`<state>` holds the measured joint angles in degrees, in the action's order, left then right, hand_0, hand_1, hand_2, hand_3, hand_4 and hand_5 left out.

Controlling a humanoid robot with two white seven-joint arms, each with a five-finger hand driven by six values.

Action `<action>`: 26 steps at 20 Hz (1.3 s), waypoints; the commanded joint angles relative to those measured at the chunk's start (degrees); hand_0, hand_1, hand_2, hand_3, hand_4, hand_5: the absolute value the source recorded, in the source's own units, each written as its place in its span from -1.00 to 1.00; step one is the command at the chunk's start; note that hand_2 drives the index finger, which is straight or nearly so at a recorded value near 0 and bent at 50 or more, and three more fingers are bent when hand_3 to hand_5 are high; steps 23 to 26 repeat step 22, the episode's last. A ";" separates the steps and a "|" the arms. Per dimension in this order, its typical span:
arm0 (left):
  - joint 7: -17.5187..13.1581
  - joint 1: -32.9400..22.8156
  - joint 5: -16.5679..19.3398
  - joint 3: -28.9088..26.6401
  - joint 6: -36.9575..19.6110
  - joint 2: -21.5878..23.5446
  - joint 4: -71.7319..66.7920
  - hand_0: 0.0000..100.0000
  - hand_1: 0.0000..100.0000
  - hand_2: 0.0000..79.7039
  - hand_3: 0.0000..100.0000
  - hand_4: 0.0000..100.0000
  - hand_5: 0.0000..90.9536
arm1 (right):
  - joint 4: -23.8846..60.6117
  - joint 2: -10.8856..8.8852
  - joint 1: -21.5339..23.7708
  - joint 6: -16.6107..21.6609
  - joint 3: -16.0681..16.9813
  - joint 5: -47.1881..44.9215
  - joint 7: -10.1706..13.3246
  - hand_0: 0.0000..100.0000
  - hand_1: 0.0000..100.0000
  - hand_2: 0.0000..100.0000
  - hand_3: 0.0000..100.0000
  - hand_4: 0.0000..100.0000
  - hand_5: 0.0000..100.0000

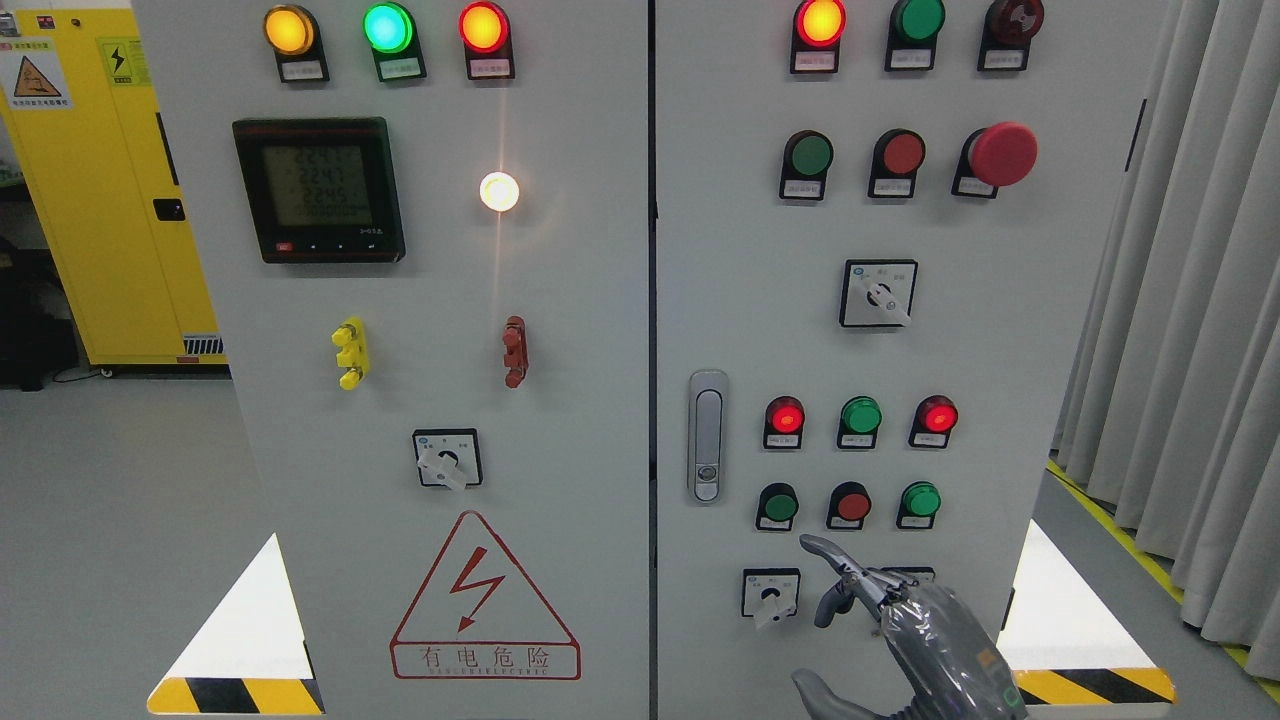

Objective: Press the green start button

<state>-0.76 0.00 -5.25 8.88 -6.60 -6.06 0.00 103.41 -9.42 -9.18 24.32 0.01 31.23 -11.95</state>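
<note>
My right hand [850,585] comes up from the bottom right in front of the right cabinet door [1000,380]. Its index finger [822,553] sticks out up and to the left while the other fingers are curled, holding nothing. The fingertip lies just below the lower row of buttons, between a dark green button [779,506] and a red button [851,505], and touches neither. A brighter green button [920,499] ends that row. Another green button [809,154] sits higher up, beside a red one. The left hand is out of view.
Below the finger are a rotary switch [770,594] and a second one hidden behind the hand. Lit indicator lamps [861,415] sit above the button row, with a door latch [707,436] to the left. A red mushroom stop button [1002,154] is at the upper right, and curtains [1180,300] hang at the right.
</note>
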 commanded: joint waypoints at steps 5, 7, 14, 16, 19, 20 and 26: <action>-0.03 0.70 -0.02 0.00 0.10 0.00 1.58 -0.76 0.11 -1.00 -1.00 -1.00 -1.00 | 2.93 -0.42 3.81 -0.41 -2.46 -25.06 -6.42 0.06 0.02 -1.00 -0.99 -0.84 -1.00; -0.03 0.70 -0.02 0.00 0.01 0.00 1.58 -0.76 0.11 -1.00 -1.00 -1.00 -1.00 | 3.46 -0.43 4.08 -2.07 -4.57 -29.19 -6.42 0.03 0.01 -1.00 -0.99 -0.83 -1.00; -0.03 0.70 0.06 0.00 0.01 0.00 1.58 -0.76 0.11 -1.00 -1.00 -1.00 -1.00 | 6.37 -1.39 4.25 -8.76 -5.11 -37.12 -6.42 -0.31 0.00 -1.00 -1.00 -0.81 -1.00; -0.03 0.70 -0.02 0.00 0.10 0.00 1.58 -0.76 0.11 -1.00 -1.00 -1.00 -1.00 | 6.37 -1.39 4.69 -8.85 -5.11 -37.12 -6.42 -0.33 0.00 -1.00 -1.00 -0.81 -1.00; -0.03 0.70 -0.02 0.00 0.10 0.00 1.58 -0.76 0.11 -1.00 -1.00 -1.00 -1.00 | 6.45 -1.39 4.78 -8.85 -5.20 -37.12 -6.51 -0.36 0.00 -1.00 -0.99 -0.79 -1.00; -0.03 0.70 -0.02 0.00 0.01 0.00 1.58 -0.76 0.11 -1.00 -1.00 -1.00 -1.00 | 6.45 -1.39 4.87 -8.85 -5.20 -37.12 -6.51 -0.37 0.00 -1.00 -0.99 -0.79 -1.00; -0.03 0.70 -0.02 0.00 0.01 0.00 1.58 -0.76 0.11 -1.00 -1.00 -1.00 -1.00 | 6.45 -1.39 4.87 -8.85 -5.20 -37.12 -6.51 -0.37 0.00 -1.00 -0.98 -0.78 -1.00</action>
